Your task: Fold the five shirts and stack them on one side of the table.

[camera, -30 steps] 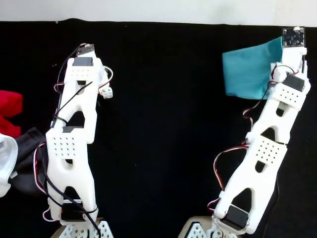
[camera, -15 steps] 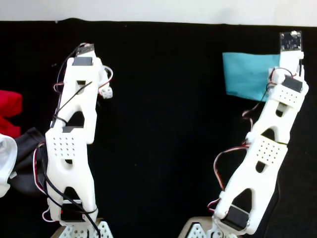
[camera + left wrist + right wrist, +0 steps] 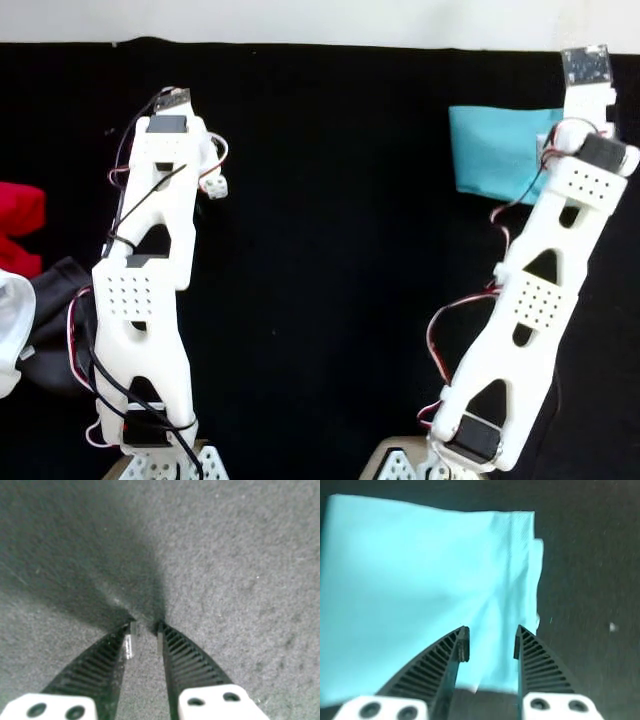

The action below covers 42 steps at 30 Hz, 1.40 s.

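A folded teal shirt lies flat at the table's far right. In the right wrist view my right gripper hangs open just above the teal shirt, near one folded edge, with nothing between its fingers. My left gripper is over bare black cloth at the far left of centre, its fingers a narrow gap apart and holding nothing. A red shirt and a dark shirt lie bunched at the left edge, beside the left arm.
Black cloth covers the table, and its middle between the two arms is bare. A white crumpled item sits at the left edge by the dark shirt. A pale wall runs behind the far edge.
A second ago the teal shirt's far right corner was raised at the right gripper. It now lies flat, and the right wrist has drawn back and up from it. The left arm stayed still.
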Tool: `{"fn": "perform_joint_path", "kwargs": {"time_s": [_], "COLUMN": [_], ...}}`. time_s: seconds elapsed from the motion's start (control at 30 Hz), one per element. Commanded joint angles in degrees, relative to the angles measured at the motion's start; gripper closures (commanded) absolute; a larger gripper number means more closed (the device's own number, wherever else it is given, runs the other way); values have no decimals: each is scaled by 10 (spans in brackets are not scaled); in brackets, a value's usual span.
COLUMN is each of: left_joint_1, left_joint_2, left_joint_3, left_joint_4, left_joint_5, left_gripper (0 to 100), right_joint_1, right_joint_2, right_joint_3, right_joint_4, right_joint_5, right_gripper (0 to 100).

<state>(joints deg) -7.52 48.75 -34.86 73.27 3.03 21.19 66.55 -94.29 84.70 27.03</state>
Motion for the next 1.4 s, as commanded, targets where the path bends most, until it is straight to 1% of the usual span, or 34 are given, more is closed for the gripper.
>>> {"fn": "perform_joint_path", "kwargs": {"time_s": [0.0,0.07,0.2,0.3,0.4,0.5,0.6,0.67,0.73,0.83,0.93,1.03,1.07,1.1,1.13,1.2,1.23,1.27,1.33,1.37], "left_joint_1": [2,4,4,4,4,4,4,4,4,4,4,3,0,-3,-10,-27,-38,-48,-78,-96], "left_joint_2": [3,3,3,3,3,3,3,3,3,3,3,3,2,0,-1,-5,-8,-11,-15,-18], "left_joint_3": [-2,-2,-2,-2,-1,-1,-1,-1,-1,-1,0,0,0,0,-2,-24,-44,-61,-93,-109], "left_joint_4": [-14,-14,-13,-13,-13,-14,-14,-14,-14,-14,-13,-10,-9,1,23,82,120,152,206,232], "left_joint_5": [4,4,4,4,4,4,4,4,4,4,5,4,4,4,4,3,3,2,2,1], "left_gripper": [912,912,912,912,912,912,912,912,912,912,912,910,910,912,912,913,915,931,999,988], "right_joint_1": [-27,-44,-63,-103,-158,-221,-294,-350,-412,-473,-487,-487,-488,-489,-489,-487,-487,-487,-487,-487], "right_joint_2": [-113,-156,-242,-299,-375,-479,-575,-607,-610,-614,-632,-653,-657,-661,-663,-665,-663,-662,-661,-659], "right_joint_3": [-67,-65,-63,-52,12,152,364,524,674,868,1013,1134,1168,1199,1224,1260,1269,1274,1278,1280], "right_joint_4": [114,169,166,167,167,167,165,153,109,-33,-197,-323,-361,-395,-423,-461,-473,-480,-499,-504], "right_joint_5": [-46,-75,-137,-167,-194,-217,-245,-259,-266,-263,-265,-266,-266,-267,-275,-312,-325,-334,-336,-338], "right_gripper": [850,850,850,850,850,850,850,850,850,850,850,856,882,930,991,978,991,993,991,991]}}
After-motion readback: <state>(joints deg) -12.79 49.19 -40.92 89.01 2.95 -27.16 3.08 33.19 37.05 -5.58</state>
